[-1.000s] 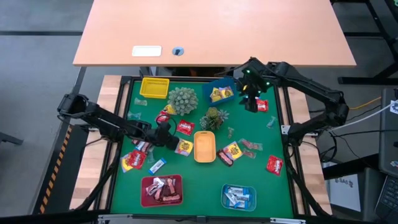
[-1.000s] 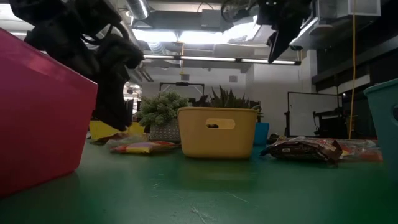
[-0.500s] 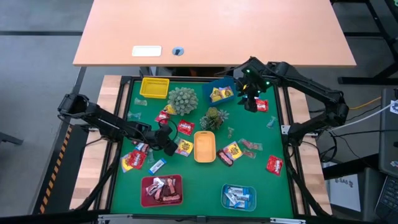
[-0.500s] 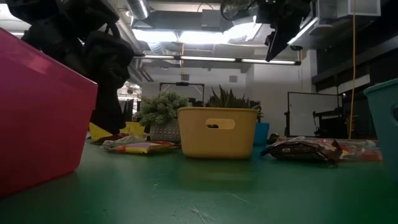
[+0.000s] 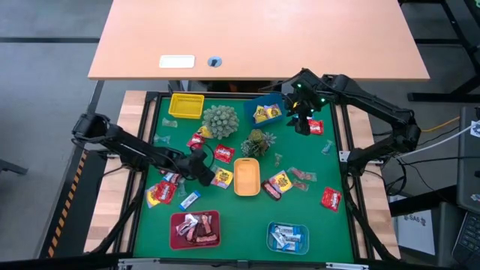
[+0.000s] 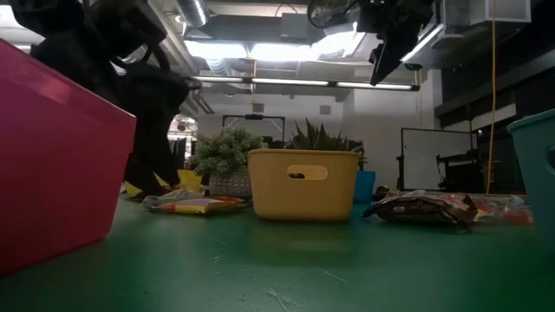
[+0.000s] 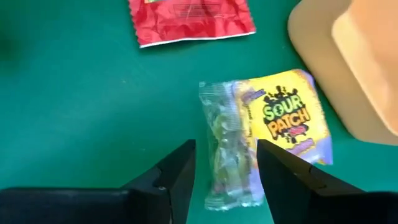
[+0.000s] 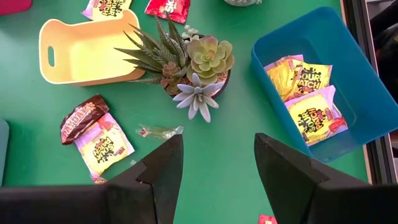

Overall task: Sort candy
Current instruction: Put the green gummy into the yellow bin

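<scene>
Left gripper (image 5: pixel 204 169) is low over the green tabletop (image 5: pixel 240 225), just left of the pale yellow tray (image 5: pixel 247 177); jaws spread, nothing held. In its wrist view a yellow Sour Patch packet (image 7: pixel 283 121) with a clear wrapped sweet (image 7: pixel 227 149) alongside lies flat on the mat, straddled by the fingers (image 7: pixel 177 171), a red packet (image 7: pixel 189 18) beyond. Judged step: lining up a pick on that yellow packet, not yet gripped. Next move calls for dropping straight down, closing on the yellow one only without dragging in the clear sweet, then carrying it to the blue tray (image 5: pixel 264 111), which already holds yellow packets. Other candy is loose across the mat; the red tray (image 5: pixel 195 229) and the small blue tray (image 5: pixel 288 237) at the near edge are partly filled. Right gripper (image 5: pixel 300 120) hovers high beside the blue tray, jaws apart, empty, a red packet (image 5: pixel 316 127) just right of it.
</scene>
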Robot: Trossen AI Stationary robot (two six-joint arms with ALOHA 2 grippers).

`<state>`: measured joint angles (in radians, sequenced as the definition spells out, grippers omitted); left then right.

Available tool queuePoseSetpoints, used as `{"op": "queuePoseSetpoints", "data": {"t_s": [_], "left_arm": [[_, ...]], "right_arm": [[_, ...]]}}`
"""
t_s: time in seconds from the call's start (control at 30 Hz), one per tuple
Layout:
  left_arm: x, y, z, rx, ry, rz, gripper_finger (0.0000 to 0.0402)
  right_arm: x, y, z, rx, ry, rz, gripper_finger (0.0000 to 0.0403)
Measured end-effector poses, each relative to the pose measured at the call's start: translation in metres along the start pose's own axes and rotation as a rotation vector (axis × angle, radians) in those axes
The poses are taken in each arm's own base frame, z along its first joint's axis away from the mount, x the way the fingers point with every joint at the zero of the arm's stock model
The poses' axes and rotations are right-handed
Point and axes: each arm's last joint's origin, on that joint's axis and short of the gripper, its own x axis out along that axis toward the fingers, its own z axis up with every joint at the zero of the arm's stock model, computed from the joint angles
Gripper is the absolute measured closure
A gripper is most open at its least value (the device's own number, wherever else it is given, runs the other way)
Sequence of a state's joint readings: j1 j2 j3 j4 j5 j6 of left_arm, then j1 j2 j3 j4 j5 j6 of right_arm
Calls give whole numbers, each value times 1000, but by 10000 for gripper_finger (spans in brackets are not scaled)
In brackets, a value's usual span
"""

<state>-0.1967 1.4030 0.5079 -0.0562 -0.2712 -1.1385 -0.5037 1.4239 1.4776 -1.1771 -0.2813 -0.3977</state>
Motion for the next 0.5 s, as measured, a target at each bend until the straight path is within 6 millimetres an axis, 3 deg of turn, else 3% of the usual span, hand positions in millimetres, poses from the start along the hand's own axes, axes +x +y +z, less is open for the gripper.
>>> {"op": "queuePoseSetpoints", "data": {"t_s": [0.33,0.5], "left_arm": [[19,-1,-8,15,-1,17,244],[19,-2,-10,23,-5,15,273]], "right_arm": [[0,0,0,0,0,0,205],[0,0,0,1,4,2,205]]}}
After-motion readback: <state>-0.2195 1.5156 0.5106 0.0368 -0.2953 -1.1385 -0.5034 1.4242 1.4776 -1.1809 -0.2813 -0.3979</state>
